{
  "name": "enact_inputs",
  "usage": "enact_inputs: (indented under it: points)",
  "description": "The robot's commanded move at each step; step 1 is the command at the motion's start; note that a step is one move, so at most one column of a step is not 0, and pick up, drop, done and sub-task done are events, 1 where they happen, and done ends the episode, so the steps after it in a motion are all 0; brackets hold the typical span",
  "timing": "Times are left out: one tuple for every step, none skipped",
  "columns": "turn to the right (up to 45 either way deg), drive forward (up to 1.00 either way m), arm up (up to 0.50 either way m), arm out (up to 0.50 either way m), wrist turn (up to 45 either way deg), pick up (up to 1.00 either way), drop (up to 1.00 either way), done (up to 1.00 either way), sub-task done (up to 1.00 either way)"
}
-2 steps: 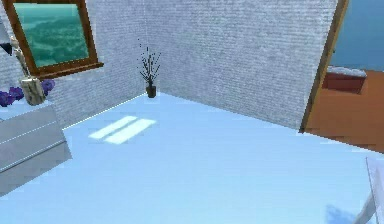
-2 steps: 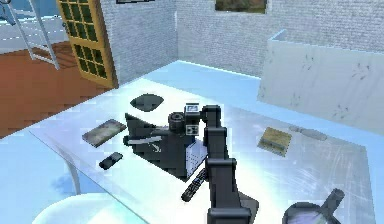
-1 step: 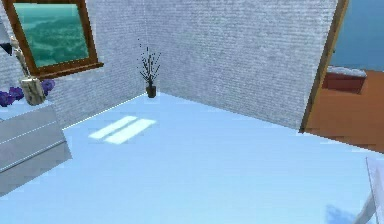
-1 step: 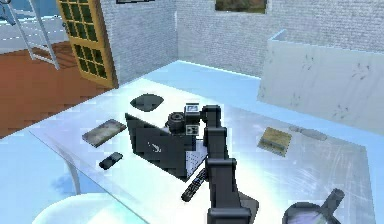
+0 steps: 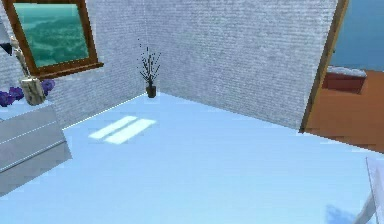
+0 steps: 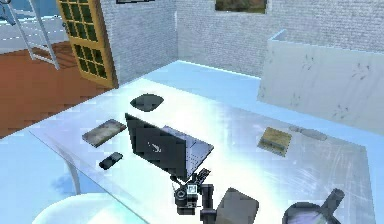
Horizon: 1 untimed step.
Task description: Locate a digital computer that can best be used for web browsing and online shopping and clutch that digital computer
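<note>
Right now the laptop (image 6: 160,148), its lid up, sits in the middle of the pale surface (image 6: 330,165). The end effector (image 6: 186,195) is just beside the laptop's near edge. I cannot tell if it has hold of anything. A dark phone (image 6: 110,159) lies near the laptop, toward the arm side view's left.

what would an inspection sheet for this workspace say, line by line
surface: pale glossy table, several things spread over it
job's things: laptop, lid up, on the table
clutter: dark dish, flat book, phone, second book, dark slab, pan
jaws: just below the laptop in the arm side view; cannot tell whether they hold anything
cables: nothing seen
surroundings: white cabinet, glazed door, potted plant, window
</note>
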Motion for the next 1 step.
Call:
enact_inputs:
  points:
    - [0.0,0.0,0.0,0.0,0.0,1.0,0.0,0.0,0.0]
